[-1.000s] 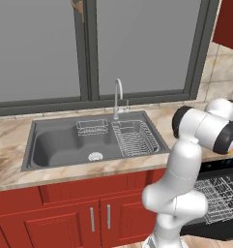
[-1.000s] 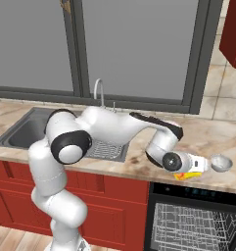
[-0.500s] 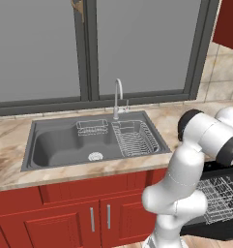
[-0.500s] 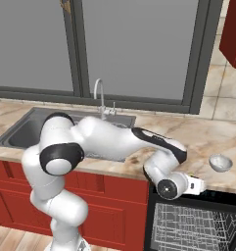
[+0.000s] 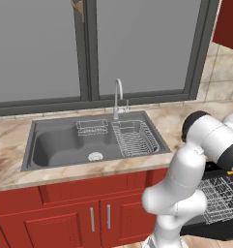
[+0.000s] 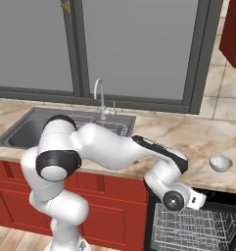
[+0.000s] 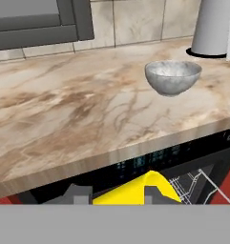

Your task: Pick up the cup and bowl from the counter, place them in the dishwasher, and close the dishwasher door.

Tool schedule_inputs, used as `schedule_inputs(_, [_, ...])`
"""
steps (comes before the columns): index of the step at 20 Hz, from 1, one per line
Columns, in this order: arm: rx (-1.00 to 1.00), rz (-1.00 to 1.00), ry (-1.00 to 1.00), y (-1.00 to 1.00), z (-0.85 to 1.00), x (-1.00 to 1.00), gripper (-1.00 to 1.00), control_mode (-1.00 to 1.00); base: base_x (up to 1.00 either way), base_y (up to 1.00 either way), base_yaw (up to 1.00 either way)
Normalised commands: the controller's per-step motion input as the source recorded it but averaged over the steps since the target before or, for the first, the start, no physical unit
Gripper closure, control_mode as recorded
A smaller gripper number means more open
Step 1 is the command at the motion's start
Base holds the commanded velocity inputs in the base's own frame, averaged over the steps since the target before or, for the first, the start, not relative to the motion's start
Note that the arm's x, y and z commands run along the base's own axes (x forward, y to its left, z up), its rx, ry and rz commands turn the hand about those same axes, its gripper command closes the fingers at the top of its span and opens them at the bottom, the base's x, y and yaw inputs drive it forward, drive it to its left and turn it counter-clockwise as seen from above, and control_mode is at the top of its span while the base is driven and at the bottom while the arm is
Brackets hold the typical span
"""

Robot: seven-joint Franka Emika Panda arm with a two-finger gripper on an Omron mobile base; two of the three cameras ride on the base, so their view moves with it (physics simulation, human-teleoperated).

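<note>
end effector (image 7: pixel 117 194): grasping yellow cup (image 7: pixel 135 190), mostly cut off | bowl (image 7: pixel 172 77): on counter (image 7: pixel 64 124) | dishwasher (image 6: pixel 198 230): racks partly hidden

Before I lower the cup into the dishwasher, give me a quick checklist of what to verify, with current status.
1. Yellow cup between the fingertips: ok, it sits low in the hand view.
2. Gripper firmly closed on it: cannot tell, the fingertips are barely visible.
3. Dishwasher open, wire rack exposed: ok.
4. Hand below the counter edge, in front of the opening: ok.
5. Rack space under the cup free: cannot tell.
6. Bowl on the counter, not yet loaded: ok, upright, apart from the hand.
</note>
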Motion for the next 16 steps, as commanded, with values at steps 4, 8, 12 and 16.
schedule_inputs(4, [0.07,0.0,-0.01,0.0,-0.37,-0.31,1.0,-1.0,0.0,0.0,0.0])
schedule_inputs(8, [0.06,0.0,-0.05,0.0,-0.38,-0.26,1.0,-1.0,0.0,0.0,0.0])
schedule_inputs(12, [0.07,-0.04,-0.06,0.0,-0.32,-0.07,1.0,-1.0,0.0,0.0,0.0])
schedule_inputs(16, [0.11,-0.09,-0.09,0.0,-0.32,-0.07,1.0,-1.0,0.0,0.0,0.0])
